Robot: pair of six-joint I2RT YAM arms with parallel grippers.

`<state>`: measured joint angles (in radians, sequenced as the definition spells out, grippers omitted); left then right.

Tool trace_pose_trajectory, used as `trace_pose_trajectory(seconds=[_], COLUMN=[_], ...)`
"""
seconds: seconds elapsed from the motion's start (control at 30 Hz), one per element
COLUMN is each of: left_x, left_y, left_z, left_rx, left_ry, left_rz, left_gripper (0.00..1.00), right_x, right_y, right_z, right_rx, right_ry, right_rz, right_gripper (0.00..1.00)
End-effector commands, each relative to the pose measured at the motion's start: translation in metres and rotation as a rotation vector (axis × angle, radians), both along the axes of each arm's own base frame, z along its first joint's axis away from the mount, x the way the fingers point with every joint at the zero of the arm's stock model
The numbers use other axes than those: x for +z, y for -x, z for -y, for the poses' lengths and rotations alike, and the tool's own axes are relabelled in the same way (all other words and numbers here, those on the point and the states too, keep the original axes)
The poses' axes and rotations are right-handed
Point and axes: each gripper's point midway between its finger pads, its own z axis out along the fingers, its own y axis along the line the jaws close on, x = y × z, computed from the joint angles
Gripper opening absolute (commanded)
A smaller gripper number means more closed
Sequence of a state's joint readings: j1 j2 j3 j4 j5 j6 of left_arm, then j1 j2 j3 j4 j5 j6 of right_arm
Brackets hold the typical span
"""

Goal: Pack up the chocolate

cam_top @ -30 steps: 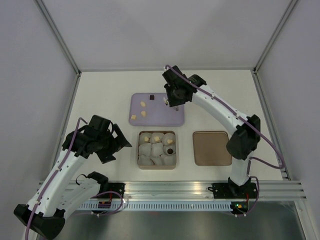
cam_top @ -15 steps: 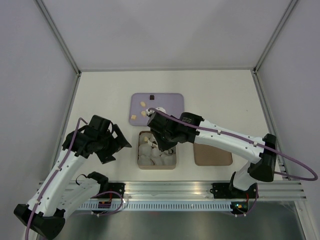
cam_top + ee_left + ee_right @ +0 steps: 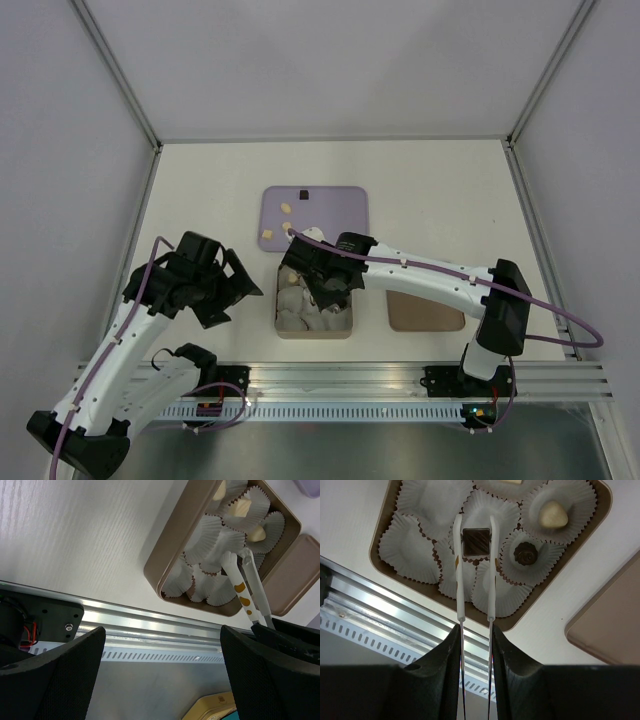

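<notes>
Change from a second ago: the right arm has left the purple tray (image 3: 340, 205) at the far side and swung back toward the near edge. It now stretches low across the desk (image 3: 200, 190) with its wrist over the brown box (image 3: 167, 545). Half a second ago it was already above the box, and it has since shifted a little to the left. The left arm shows no change.

Containers:
- **Box:** nearest of the three, packed with white paper cups (image 3: 417, 540). A dark round chocolate (image 3: 525, 553) sits in the cup next to the right arm's fingers. A cream chocolate (image 3: 553, 514) sits in the corner cup beyond it. Several cups are bare.
- **Lid:** the flat brown lid (image 3: 430, 312) lies on the desk to the right of the box, not touching it. It is partly under the right arm.
- **Tray:** farther off, it carries cream cubes (image 3: 286, 208), one of them at its near left corner. One dark cube (image 3: 304, 193) lies near its far edge.

Fingers:
- **Left fingers** (image 3: 65, 675): spread wide and holding nothing. They hang above the desk to the left of the box.
- **Right fingers** (image 3: 491, 540): long, thin, white and nearly parallel. They are clamped on a dark square chocolate (image 3: 476, 542), one finger on each side. The piece is over a middle cup of the box. I cannot tell whether it touches the paper.
</notes>
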<state>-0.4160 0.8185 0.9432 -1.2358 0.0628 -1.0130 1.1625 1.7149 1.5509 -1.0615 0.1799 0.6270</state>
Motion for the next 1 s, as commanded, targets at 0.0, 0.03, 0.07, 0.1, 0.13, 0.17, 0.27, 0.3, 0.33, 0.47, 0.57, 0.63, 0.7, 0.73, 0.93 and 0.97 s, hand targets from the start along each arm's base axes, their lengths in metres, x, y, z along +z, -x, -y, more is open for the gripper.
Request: trace_pose_trajectory(seconds=[0.0,0.03,0.07,0.1,0.13,0.17,0.27,0.3,0.33,0.47,0.57,0.63,0.7,0.73,0.93,0.97], left_x=[0.007,0.007,0.007,0.008,0.007,0.008,0.009,0.009,0.009,0.013,0.014,0.014,0.015,0.015,0.015,0.015], left_y=[0.007,0.008,0.007,0.007,0.007,0.007,0.007,0.007,0.007,0.008,0.008,0.009,0.01,0.01,0.012,0.012], left_z=[0.003,0.003,0.002,0.002,0.001,0.001,0.002,0.001,0.001,0.002,0.0,0.0,-0.002,-0.002,-0.004,-0.004], left_rx=[-0.007,-0.004,-0.005,-0.004,-0.005,-0.005,-0.008,-0.004,-0.005,-0.011,-0.008,-0.008,-0.007,-0.006,0.001,0.005], left_ry=[0.031,0.031,0.026,0.026,0.021,0.021,0.021,0.02,0.021,0.024,0.017,0.016,0.013,0.012,0.006,0.006], left_rz=[-0.012,-0.014,-0.013,-0.01,-0.016,-0.014,-0.013,-0.014,-0.012,-0.007,-0.009,-0.01,-0.01,-0.01,-0.009,-0.009], left_gripper=[1.0,1.0,1.0,1.0,1.0,1.0,1.0,1.0,1.0,1.0,1.0,1.0,1.0,1.0,1.0,1.0], right_x=[-0.005,-0.007,-0.007,-0.011,-0.013,-0.016,-0.018,-0.022,-0.023,-0.029,-0.032,-0.035,-0.037,-0.038,-0.031,-0.028], right_y=[-0.005,-0.004,-0.003,-0.002,-0.003,-0.003,-0.005,-0.006,-0.006,-0.012,-0.015,-0.014,-0.015,-0.014,-0.016,-0.017], right_z=[0.0,-0.001,-0.003,-0.004,-0.003,-0.004,-0.008,-0.009,-0.01,-0.01,-0.012,-0.011,-0.01,-0.01,-0.009,-0.008], right_rx=[-0.027,-0.022,-0.015,-0.013,-0.018,-0.017,-0.016,-0.019,-0.016,-0.025,-0.032,-0.032,-0.035,-0.035,-0.036,-0.038], right_ry=[0.006,0.008,0.001,0.008,0.011,0.012,0.007,0.012,0.016,0.036,0.038,0.048,0.054,0.056,0.05,0.049], right_rz=[0.02,0.015,0.009,0.001,0.0,0.002,0.007,0.003,0.004,0.028,0.03,0.027,0.029,0.028,0.039,0.044], right_gripper=[0.17,0.17,0.17,0.17,0.18,0.18,0.18,0.19,0.2,0.21,0.22,0.23,0.27,0.28,0.41,0.41])
